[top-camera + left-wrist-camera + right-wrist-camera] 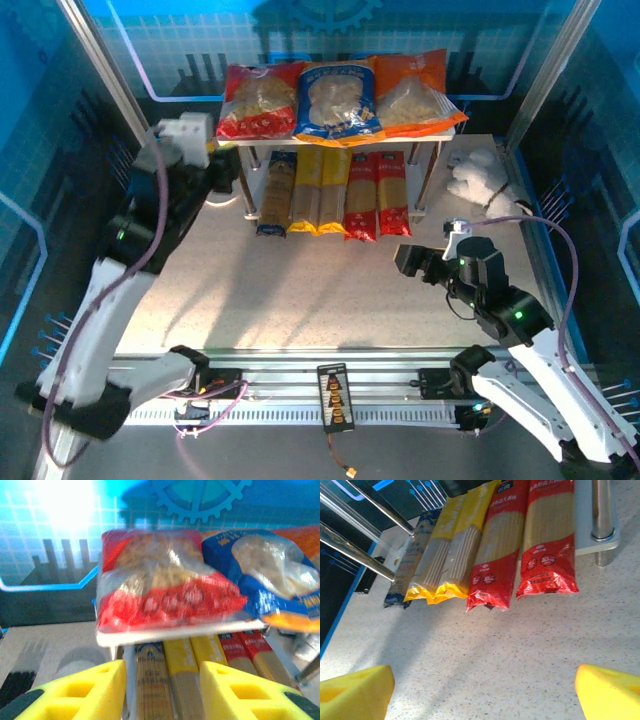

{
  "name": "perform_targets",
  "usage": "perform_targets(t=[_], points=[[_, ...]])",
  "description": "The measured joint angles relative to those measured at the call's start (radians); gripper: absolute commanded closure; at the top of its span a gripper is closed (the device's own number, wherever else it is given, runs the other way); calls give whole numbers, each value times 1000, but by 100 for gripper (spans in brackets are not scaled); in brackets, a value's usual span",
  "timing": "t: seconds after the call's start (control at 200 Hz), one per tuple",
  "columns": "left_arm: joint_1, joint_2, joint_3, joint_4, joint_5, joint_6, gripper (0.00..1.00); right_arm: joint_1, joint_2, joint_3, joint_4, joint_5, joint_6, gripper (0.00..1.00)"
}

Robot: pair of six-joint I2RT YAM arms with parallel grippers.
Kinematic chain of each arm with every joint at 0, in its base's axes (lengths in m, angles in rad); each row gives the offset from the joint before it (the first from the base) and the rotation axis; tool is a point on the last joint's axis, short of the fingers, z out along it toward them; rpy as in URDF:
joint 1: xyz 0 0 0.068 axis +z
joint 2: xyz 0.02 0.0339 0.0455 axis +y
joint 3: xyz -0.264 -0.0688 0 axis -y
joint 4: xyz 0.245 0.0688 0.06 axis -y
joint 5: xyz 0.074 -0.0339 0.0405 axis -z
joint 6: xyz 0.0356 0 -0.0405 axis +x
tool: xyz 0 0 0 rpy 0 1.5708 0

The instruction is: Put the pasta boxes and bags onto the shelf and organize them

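left arm (110, 290): raised, stretched toward far-left part of table (300, 310) | left gripper (162, 692): yellow fingers (85, 690) parted, empty | right arm (540, 345): bent low at table's right side | right gripper (482, 690): fingers spread wide, empty, above the tabletop

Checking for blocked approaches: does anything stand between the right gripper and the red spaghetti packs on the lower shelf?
Nothing visible does. Only bare table lies between the right gripper and the two red spaghetti packs. The metal shelf post stands to their right, off that line.
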Motion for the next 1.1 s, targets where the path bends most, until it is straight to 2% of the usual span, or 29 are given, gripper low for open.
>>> perform_targets(t=[0.105, 0.165, 0.175, 0.185, 0.19, 0.195, 0.205, 0.22, 0.45, 0.58, 0.665, 0.785, 0.941, 1.101], points=[[0, -177, -177, -2, -7, -44, 53, 0, 12, 32, -33, 34, -34, 5], [0, -249, -272, -10, -14, -73, 46, 0, 21, 47, -50, 55, -54, 5], [0, -260, -290, -13, -15, -77, 41, 0, 22, 50, -53, 57, -57, 5], [0, -271, -307, -14, -16, -78, 29, 0, 23, 52, -57, 59, -60, 5], [0, -274, -312, -15, -16, -82, 16, 0, 24, 54, -60, 60, -63, 5], [0, -277, -318, -16, -16, -87, 8, 0, 25, 56, -63, 62, -64, 5], [0, -286, -335, -20, -18, -94, 2, 0, 26, 59, -67, 65, -66, 5], [0, -298, -356, -27, -19, -93, 1, 0, 29, 64, -73, 68, -69, 5], [0, -456, -632, -79, -37, -175, 0, -1, 41, 85, -103, 74, -101, 5], [0, -492, -704, -45, -106, -188, 1, -1, 31, 64, -109, 72, -101, 5], [0, -476, -764, 37, -174, -193, 1, -1, 35, 57, -111, 69, -101, 5], [0, -392, -892, 252, -238, -147, 1, -1, 41, 56, -112, 66, -101, 5], [11, -206, -1095, 662, -289, -26, 0, -1, 32, 56, -121, 68, -105, 5], [124, -4, -1201, 1006, -279, 43, 1, -1, 6, 53, -146, 82, -109, 4]])
